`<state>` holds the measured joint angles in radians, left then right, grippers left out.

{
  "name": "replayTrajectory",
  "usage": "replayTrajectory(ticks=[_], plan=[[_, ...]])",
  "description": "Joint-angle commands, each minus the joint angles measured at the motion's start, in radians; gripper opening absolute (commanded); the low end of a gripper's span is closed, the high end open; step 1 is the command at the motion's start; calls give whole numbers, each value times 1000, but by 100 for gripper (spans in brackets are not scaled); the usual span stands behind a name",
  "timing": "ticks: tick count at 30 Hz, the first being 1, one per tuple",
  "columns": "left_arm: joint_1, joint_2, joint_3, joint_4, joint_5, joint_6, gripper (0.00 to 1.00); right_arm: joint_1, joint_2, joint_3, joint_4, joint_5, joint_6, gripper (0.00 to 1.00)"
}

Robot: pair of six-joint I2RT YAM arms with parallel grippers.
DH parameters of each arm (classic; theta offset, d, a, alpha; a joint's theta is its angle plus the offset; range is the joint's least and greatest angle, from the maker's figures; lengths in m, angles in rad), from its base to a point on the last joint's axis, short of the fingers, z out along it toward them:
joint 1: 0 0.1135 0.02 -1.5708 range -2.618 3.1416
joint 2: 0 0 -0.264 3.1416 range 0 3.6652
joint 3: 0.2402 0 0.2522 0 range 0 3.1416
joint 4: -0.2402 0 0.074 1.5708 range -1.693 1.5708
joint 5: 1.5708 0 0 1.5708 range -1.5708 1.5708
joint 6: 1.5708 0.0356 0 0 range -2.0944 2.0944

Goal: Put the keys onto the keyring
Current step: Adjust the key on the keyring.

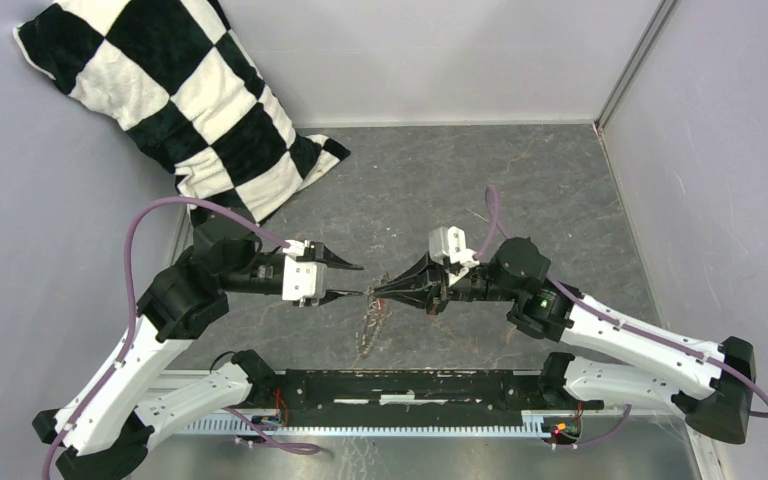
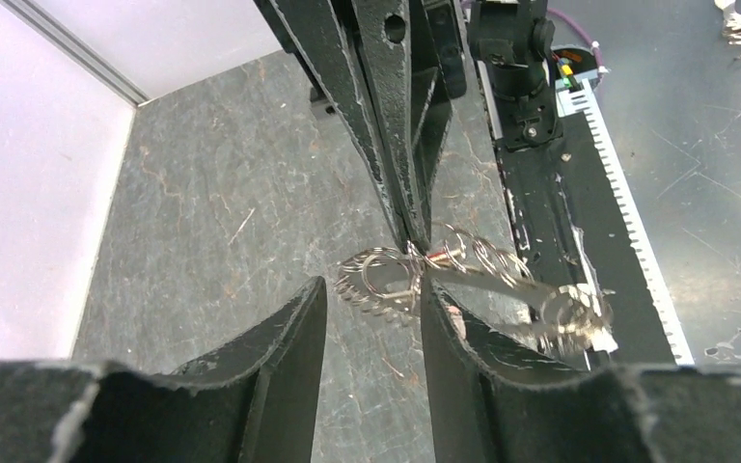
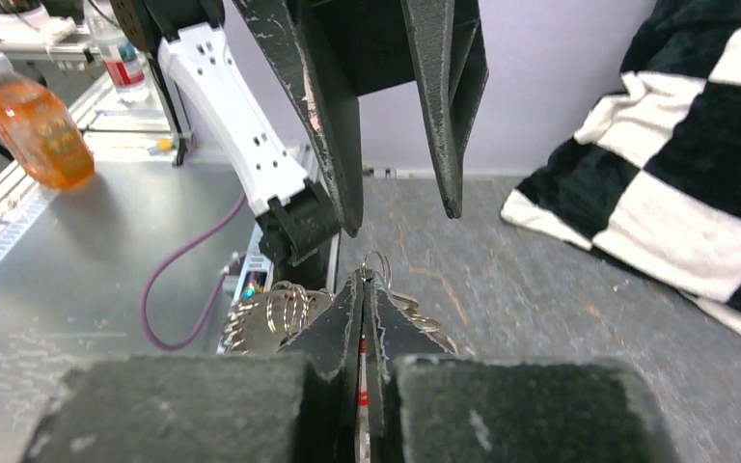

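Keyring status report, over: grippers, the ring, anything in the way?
Right gripper shut on keyring, chain dangling below. Left gripper open, fingers near the rings, gripping nothing. Single key not made out. Checkered cushion far back, clear.

Keyring (image 2: 473,265), just ahead of the left gripper (image 2: 371,284): bright, glossy metal wire. That gripper's fingers (image 2: 285,371): matt black plastic, edges scuffed pale. Tabletop (image 1: 520,190) below: matt, scratched, grey stone-look. Cushion (image 1: 190,100): plush cloth.
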<state>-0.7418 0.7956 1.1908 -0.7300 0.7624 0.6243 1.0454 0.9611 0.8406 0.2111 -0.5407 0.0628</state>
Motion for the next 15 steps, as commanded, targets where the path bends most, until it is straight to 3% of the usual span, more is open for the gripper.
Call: replayTrajectory(ticks=[1,4,7,10,12,15], plan=[[-2,-3,16,91,43,-87,45,-4,-42,-88,421,42,133,1],[-2,-1,27,54,80,-64,35,-2,-48,-140,536,81,158,0],[-3,-3,37,-28,70,22,35,-2,-50,-154,581,89,162,0],[-2,-16,36,-48,14,69,38,-7,-52,-147,582,73,165,0],[-2,-26,24,-15,-25,74,47,-14,-47,-150,605,55,191,0],[-2,-41,-7,78,-83,48,50,-20,-29,-152,636,26,233,0]])
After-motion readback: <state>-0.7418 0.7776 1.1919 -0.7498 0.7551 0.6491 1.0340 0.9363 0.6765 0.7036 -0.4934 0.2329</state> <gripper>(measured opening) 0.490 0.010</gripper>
